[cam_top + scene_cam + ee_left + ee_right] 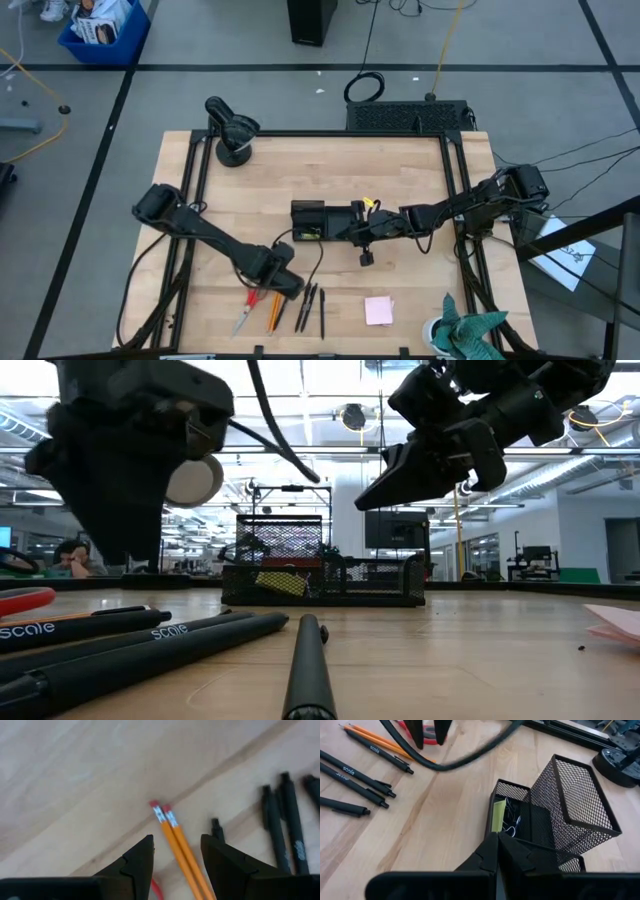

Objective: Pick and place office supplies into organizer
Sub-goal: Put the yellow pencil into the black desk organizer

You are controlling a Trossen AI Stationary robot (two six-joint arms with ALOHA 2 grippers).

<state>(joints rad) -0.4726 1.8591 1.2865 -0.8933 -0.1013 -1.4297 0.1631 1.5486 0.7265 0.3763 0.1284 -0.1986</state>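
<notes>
Two orange pencils [175, 837] lie side by side on the table, and my left gripper [177, 856] hangs open just above them, pointing down, a finger on either side and touching neither. Red-handled scissors [245, 312] lie to their left and black pens [310, 305] to their right. The pink sticky-note pad [378, 310] lies farther right. The black mesh organizer [312, 220] stands mid-table, with a yellow piece [499, 815] in one low compartment. My right gripper [497, 849] hovers shut over the organizer's right end, slanting down, and holds nothing.
A round black device [232, 130] stands at the far left corner. A teal plant in a white pot stands at the near right corner. A black cable [465, 760] from the left arm hangs between the organizer and the pens. Bare wood lies right of the organizer.
</notes>
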